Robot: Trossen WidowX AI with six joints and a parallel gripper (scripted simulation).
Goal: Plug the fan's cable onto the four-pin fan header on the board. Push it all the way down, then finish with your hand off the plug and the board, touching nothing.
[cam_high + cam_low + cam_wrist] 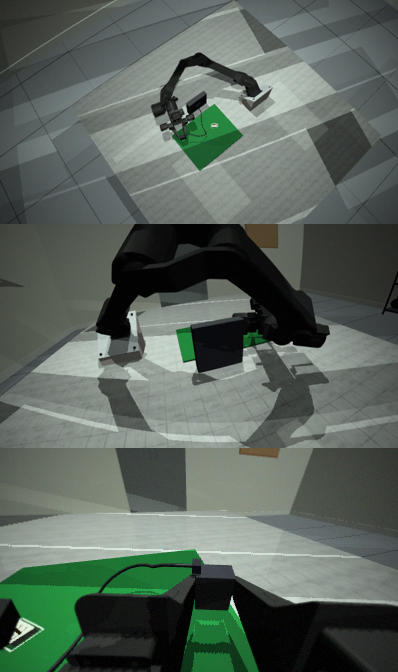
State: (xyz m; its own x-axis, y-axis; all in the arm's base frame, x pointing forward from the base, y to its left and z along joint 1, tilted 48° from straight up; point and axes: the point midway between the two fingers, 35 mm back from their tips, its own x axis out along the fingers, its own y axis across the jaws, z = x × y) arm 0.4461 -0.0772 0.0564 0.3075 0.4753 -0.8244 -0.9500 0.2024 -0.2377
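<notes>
Grasp of the plug: achieved. The end effector [182,137] [213,579] is clamped on the plug [182,137] [214,587], a dark block pinched between the fingertips in the wrist view. The cable [206,127] [131,566] leaves the plug at one side and, in the top view, runs in a loose bend back to the fan [196,102] [217,345], which stands upright beside the board [214,140] [185,345] [100,578].

Transfer to the header: outstanding. The plug is over or near one corner of the board, well apart from the pale marked spot [214,126] [22,634] farther in, which is taken to be the header's place (its pins are too small to make out). The plug's height over the board cannot be told with certainty, though the wrist view suggests that it is held above the surface. In the exterior view the plug is hidden.

Insertion, full seating, release and withdrawal: all outstanding. By this inspector's judgement the task stands at roughly its early middle, with the pick complete and the carry next. The carry calls for lining the plug up with the pins before any downward push. Cable slack appears sufficient; a snag on the end effector remains a modest risk.
</notes>
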